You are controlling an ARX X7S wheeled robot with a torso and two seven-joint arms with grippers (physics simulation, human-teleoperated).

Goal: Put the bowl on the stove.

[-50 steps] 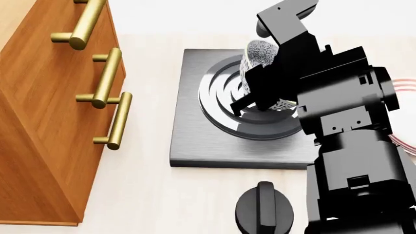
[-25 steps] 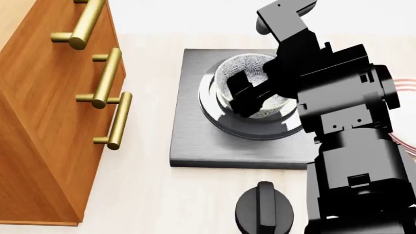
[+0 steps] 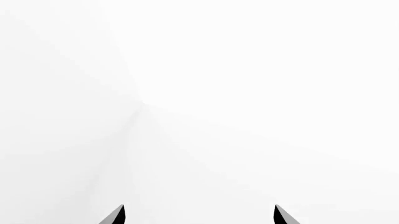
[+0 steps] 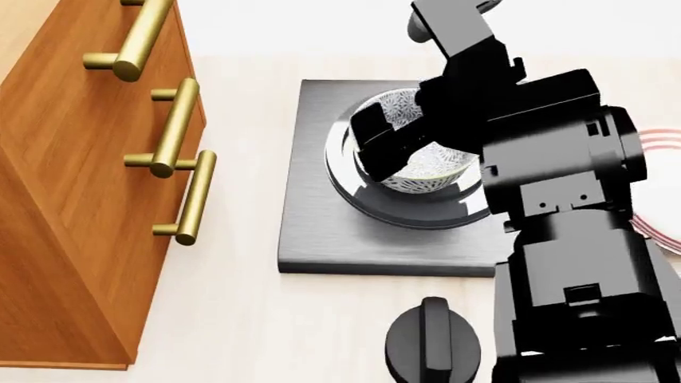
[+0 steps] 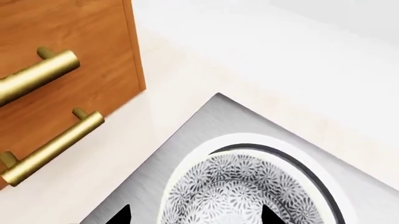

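round patterned bowl [image 4: 423,166] | upright on ringed metal stove [image 4: 319,231]

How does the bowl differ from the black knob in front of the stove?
The bowl is white with a fine grey-blue floral pattern; the knob is plain black. The bowl is hollow and open upward, while the knob is a solid disc with a raised grip bar. The bowl sits on the stove, on its burner rings; the knob lies on the pale counter beside it. Both are round.
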